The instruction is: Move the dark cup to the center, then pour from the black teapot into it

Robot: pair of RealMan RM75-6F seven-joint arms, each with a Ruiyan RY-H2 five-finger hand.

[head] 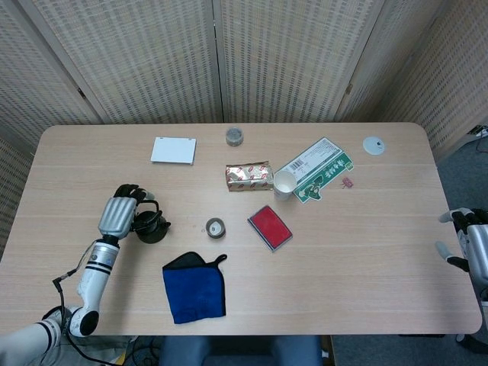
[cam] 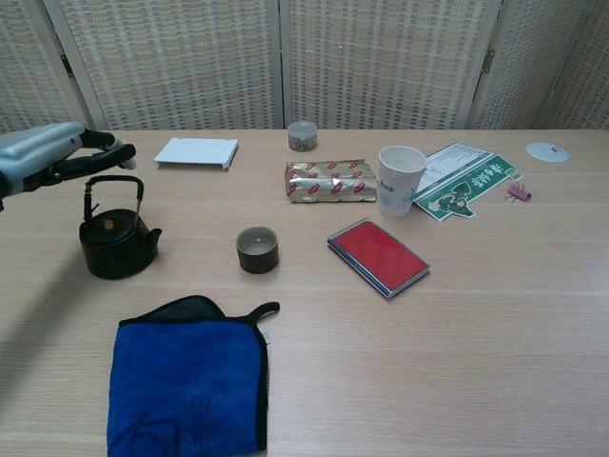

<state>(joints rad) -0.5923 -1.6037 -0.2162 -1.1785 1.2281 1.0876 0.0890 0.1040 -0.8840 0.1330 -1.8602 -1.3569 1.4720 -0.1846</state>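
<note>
The left robot hand (cam: pixel 59 157) hovers above and just behind the black teapot (cam: pixel 116 235), fingers spread and holding nothing — the pot stands on the counter (cam: pixel 495 314) with its wire handle upright and free. The dark cup (cam: pixel 257 249) sits near mid-counter, just right of the teapot and touching nothing; judged from how it lies, the first step looks done and so does the pour. The right robot hand (head: pixel 467 245) waits at the counter's far right edge, fingers apart and empty as far as the head view shows. The risks lay in the grasp and the tilt. The handle is thin and may swing, so fingers closing off-centre could have tipped the pot or let it rotate in the grip. The cup is small and low — a spout carried short or tilted too early would have poured onto the counter or the blue cloth (cam: pixel 190 381) lying just in front of it. A wide sweep toward the cup could have knocked it toward the red case (cam: pixel 378 256). The lid, if loose, might have slid off at a steep angle; whether it is fixed cannot be told.
</note>
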